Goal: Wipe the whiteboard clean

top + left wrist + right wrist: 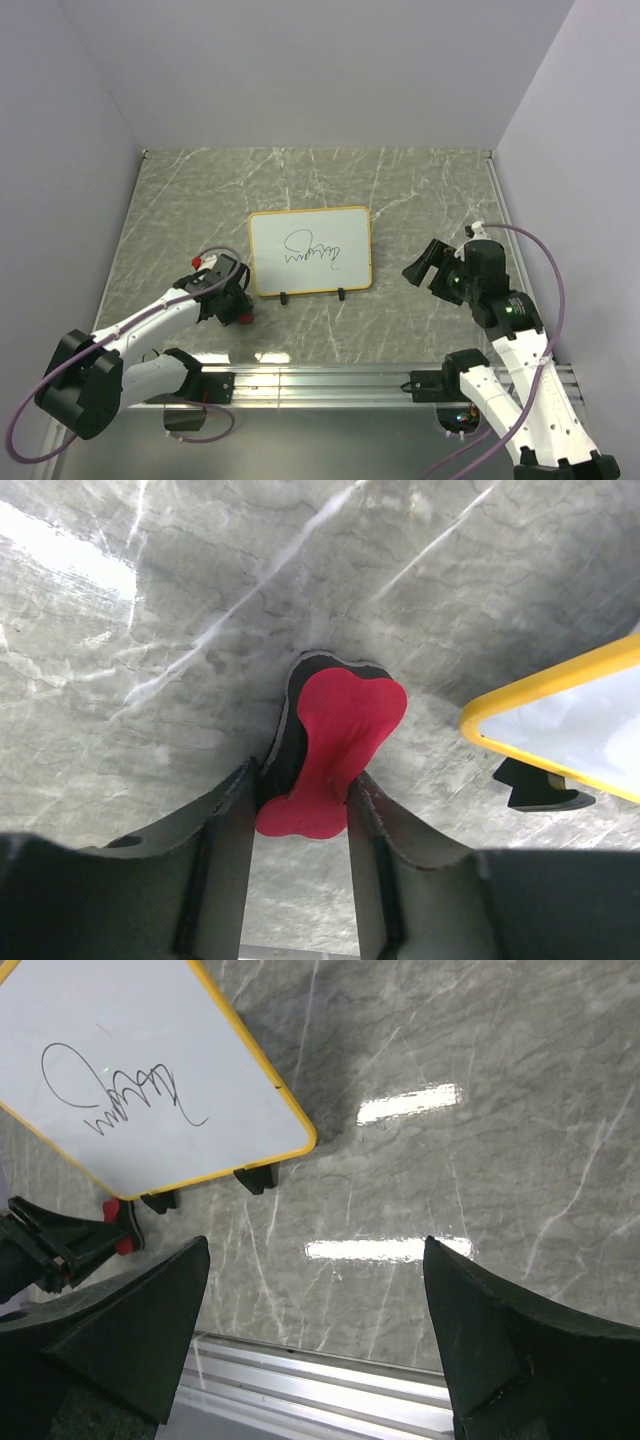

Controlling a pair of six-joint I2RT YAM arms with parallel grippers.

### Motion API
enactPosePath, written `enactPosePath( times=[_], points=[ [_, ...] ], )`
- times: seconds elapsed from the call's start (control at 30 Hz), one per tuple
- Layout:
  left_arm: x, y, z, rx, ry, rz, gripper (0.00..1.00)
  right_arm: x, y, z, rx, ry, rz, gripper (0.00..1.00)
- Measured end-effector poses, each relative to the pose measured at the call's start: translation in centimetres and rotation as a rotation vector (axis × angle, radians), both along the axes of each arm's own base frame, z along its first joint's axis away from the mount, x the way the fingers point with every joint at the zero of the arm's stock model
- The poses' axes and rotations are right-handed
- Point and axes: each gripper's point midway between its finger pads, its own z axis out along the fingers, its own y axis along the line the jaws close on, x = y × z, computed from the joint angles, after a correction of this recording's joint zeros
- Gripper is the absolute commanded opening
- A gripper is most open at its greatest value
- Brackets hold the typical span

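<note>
The whiteboard (310,232) lies flat mid-table, white with a yellow frame, a black scribble (314,250) in its middle and two black feet on its near edge. It also shows in the right wrist view (150,1050), and its corner shows in the left wrist view (585,715). My left gripper (234,300) is just left of the board's near-left corner, shut on the waist of the red bow-shaped eraser (340,720), low over the table. My right gripper (425,265) is open and empty, to the right of the board; its jaws stand wide apart (315,1250).
The grey marble tabletop (420,190) has white walls at the back and both sides. A metal rail (330,380) runs along the near edge, where both arm bases are bolted. Purple cables loop from each arm.
</note>
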Motion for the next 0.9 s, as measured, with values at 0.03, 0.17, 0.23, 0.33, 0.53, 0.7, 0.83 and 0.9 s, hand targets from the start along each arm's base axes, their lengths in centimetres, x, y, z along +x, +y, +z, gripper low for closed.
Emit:
enactPosePath(
  times=[0.03, 0.17, 0.23, 0.33, 0.53, 0.7, 0.83, 0.9],
  points=[
    [0.0, -0.1, 0.0, -0.001, -0.002, 0.0, 0.38, 0.1, 0.1, 0.0, 0.001, 0.001, 0.004, 0.94],
    [0.1, -0.4, -0.1, -0.008, -0.012, 0.0, 0.16, 0.7, 1.3, 0.4, 0.038, -0.017, 0.062, 0.95],
    [0.2, -0.5, 0.0, -0.012, -0.017, -0.002, 0.09, 1.2, 2.2, 0.8, 0.068, -0.028, 0.1, 0.95],
    [0.2, -0.6, 0.0, -0.013, -0.018, -0.006, 0.0, 2.1, 3.7, 1.4, 0.12, -0.042, 0.163, 0.95],
    [-0.4, -0.8, 0.4, -0.009, -0.011, -0.025, 0.0, 4.9, 5.9, 1.8, 0.194, -0.072, 0.251, 0.95],
    [0.3, -1.3, 4.5, -0.032, -0.073, -0.037, 0.0, 7.9, 6.9, 0.2, 0.21, -0.029, 0.265, 0.93],
    [2.6, -2.5, 10.2, -0.083, -0.192, -0.034, 0.0, 10.3, 7.3, -2.1, 0.198, 0.048, 0.257, 0.92],
    [3.5, -3.0, 12.4, -0.103, -0.238, -0.038, 0.0, 11.1, 7.3, -3.1, 0.188, 0.072, 0.253, 0.92]
  ],
)
